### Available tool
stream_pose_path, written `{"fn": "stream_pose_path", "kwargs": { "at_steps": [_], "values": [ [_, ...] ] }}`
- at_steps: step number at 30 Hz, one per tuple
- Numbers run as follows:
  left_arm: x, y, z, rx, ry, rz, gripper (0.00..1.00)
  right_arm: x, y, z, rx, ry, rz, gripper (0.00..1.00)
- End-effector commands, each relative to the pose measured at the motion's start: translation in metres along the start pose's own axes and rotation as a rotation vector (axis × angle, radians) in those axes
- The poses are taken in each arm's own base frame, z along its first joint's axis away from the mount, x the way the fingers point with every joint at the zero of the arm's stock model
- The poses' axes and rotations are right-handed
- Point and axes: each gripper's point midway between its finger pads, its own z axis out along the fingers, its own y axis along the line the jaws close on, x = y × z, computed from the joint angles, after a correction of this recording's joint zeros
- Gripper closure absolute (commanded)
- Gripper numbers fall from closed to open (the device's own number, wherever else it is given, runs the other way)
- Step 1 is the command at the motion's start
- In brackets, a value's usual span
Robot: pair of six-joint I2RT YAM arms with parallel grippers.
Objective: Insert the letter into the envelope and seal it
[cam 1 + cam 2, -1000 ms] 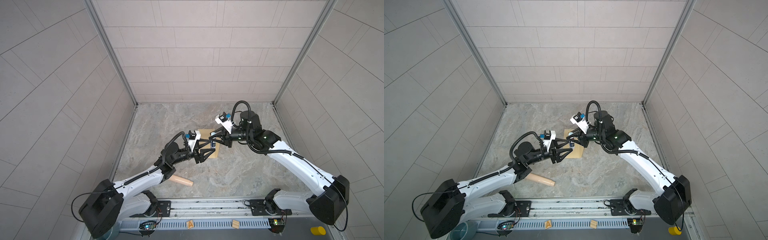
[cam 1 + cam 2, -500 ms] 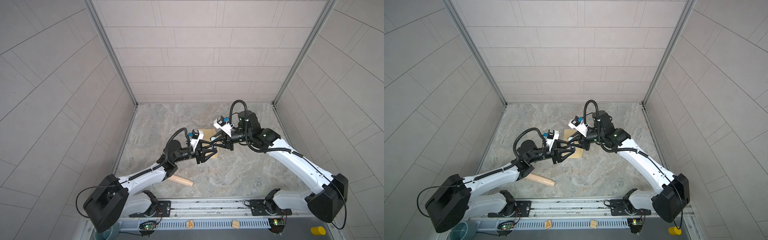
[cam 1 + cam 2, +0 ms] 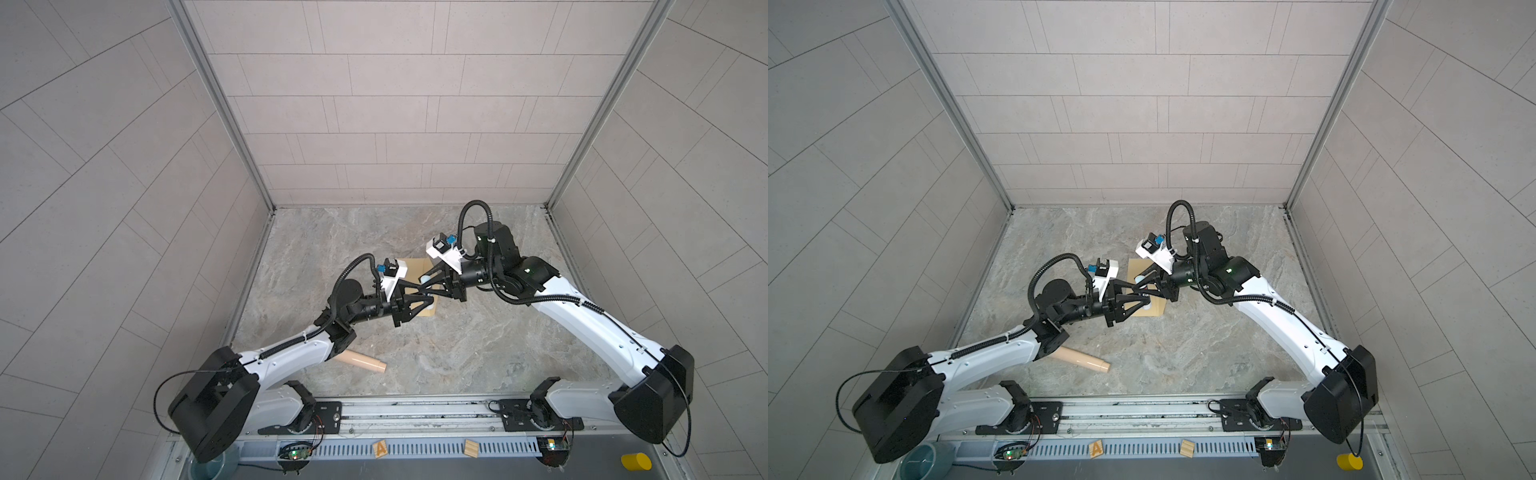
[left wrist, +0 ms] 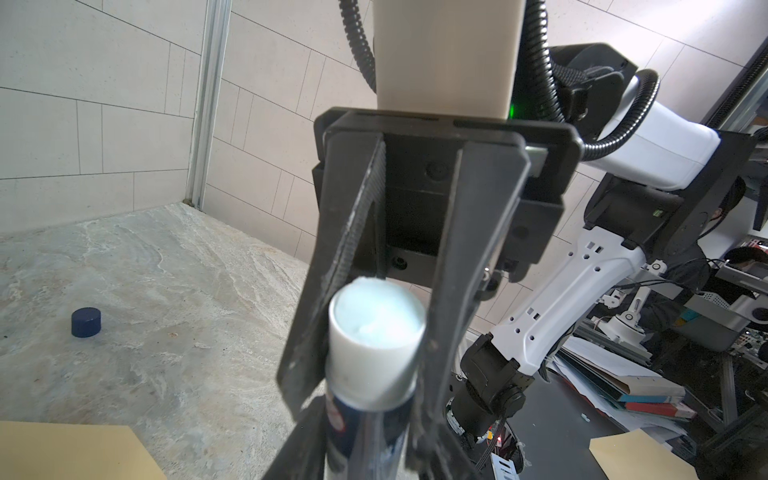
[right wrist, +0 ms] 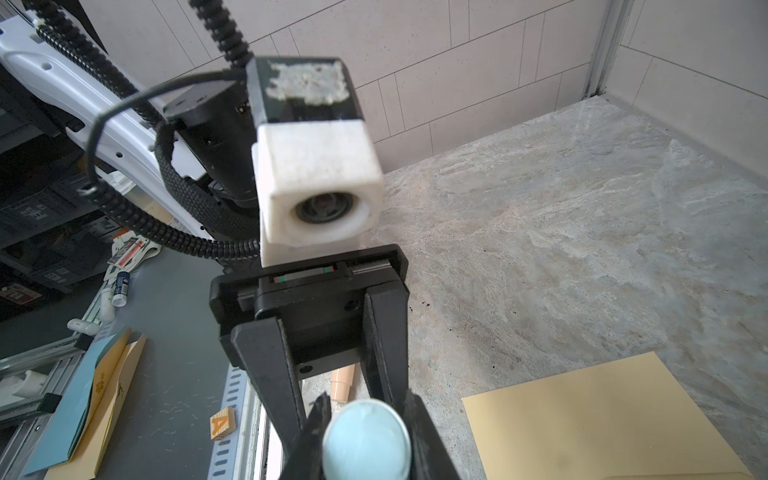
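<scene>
On the bench [image 3: 457, 340] the envelope [image 3: 417, 268] lies flat. Above it the right end effector [image 3: 428, 288] clamps a glue stick [image 4: 374, 336]. The left end effector [image 3: 432, 298], narrower than a second ago, flanks the stick; I cannot tell whether it grips. Only the left wrist view shows a blue cap [image 4: 86, 322], apart from the envelope.

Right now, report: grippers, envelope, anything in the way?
Right gripper shut on glue stick; left gripper around it, grip unclear. Envelope flat beneath; letter not visible. Blue cap, tan cylinder lie off the envelope.
</scene>
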Motion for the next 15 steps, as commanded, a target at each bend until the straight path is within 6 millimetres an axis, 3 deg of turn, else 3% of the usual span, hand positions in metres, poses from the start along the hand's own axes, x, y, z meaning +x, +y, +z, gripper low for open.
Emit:
{"fn": "stream_pose_path", "kwargs": {
  "at_steps": [1, 9, 13, 15],
  "values": [
    [-0.0252, -0.0108, 0.0031, 0.041, -0.068, 0.061, 0.61, -0.0037, 0.0004, 0.0014, -0.005, -0.019, -0.044, 0.92],
    [-0.0253, -0.0083, 0.0039, 0.036, -0.079, 0.050, 0.58, -0.0053, -0.0004, 0.0033, -0.004, -0.035, -0.041, 0.92],
    [-0.0244, -0.0069, 0.0047, 0.035, -0.079, 0.044, 0.60, -0.0064, 0.0001, 0.0042, -0.005, -0.042, -0.041, 0.92],
    [-0.0249, -0.0071, 0.0051, 0.039, -0.083, 0.043, 0.66, -0.0063, 0.0004, 0.0050, -0.007, -0.043, -0.041, 0.92]
  ]
}}
